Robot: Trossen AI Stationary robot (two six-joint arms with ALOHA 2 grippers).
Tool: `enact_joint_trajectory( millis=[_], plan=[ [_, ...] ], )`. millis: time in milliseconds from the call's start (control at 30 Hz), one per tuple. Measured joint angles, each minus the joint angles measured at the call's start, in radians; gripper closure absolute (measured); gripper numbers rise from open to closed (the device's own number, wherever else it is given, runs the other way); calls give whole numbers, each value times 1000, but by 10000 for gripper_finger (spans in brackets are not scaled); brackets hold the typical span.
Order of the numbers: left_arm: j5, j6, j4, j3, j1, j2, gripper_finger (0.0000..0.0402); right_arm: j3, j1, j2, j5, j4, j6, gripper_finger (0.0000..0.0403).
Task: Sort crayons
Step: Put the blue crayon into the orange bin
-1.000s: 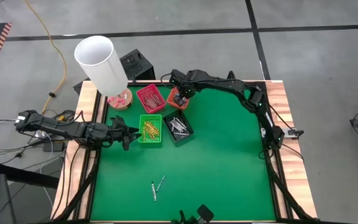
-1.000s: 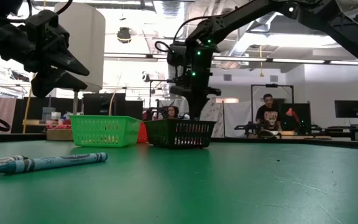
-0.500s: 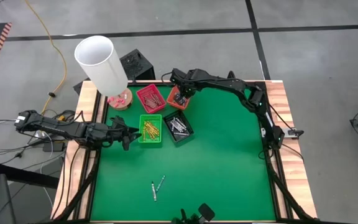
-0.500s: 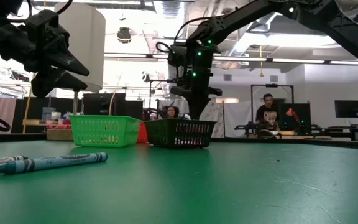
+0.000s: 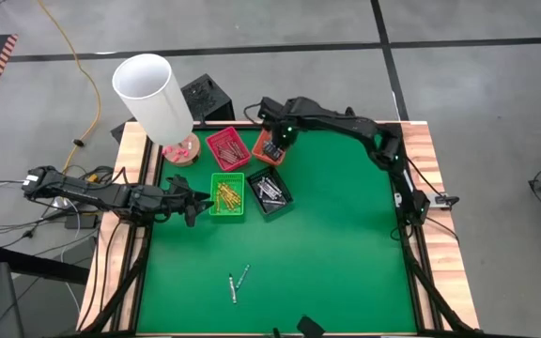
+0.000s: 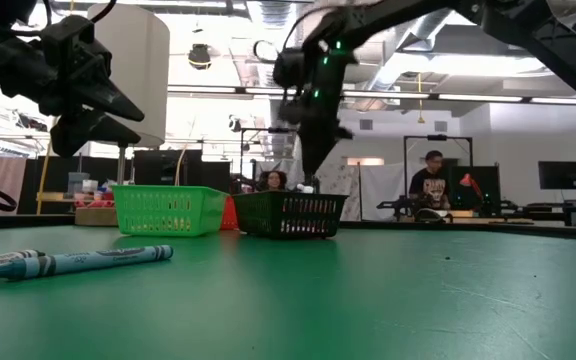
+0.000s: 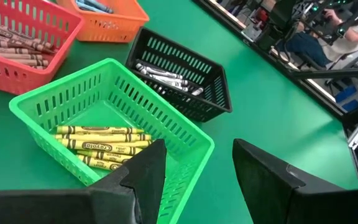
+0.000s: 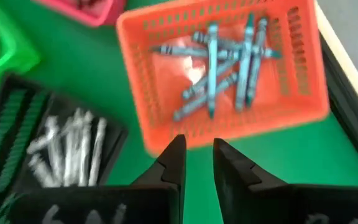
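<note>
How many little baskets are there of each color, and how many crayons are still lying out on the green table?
Red basket: 1
Orange basket: 1
Green basket: 1
Black basket: 1
Loose crayons on the table: 2
Total: 4 baskets and 2 loose crayons, 6 things.

A green basket point(image 7: 114, 118) holds yellow crayons point(image 7: 101, 146), a black basket point(image 7: 185, 78) grey-white ones point(image 7: 166, 76), an orange basket point(image 8: 225, 68) light blue ones point(image 8: 225, 62) and a red basket point(image 7: 20, 50) brown ones point(image 7: 8, 45). The table point(image 5: 336, 244) is green felt with a pale wood edge, and the tall cylinder point(image 5: 151, 94) is white.
</note>
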Motion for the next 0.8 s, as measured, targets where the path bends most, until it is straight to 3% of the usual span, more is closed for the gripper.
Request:
enact_joint_trajectory(
  millis=[333, 567, 800],
  plan=[
    [-1, 16, 34, 0, 0, 0, 226, 294, 65, -88, -83, -389, -104, 327],
    [0, 53, 51, 0, 0, 0, 226, 226, 134, -339, -71, -410, -135, 327],
    [-1, 25, 59, 0, 0, 1, 226, 9, 275, -625, -18, -333, -131, 327]
  ],
)
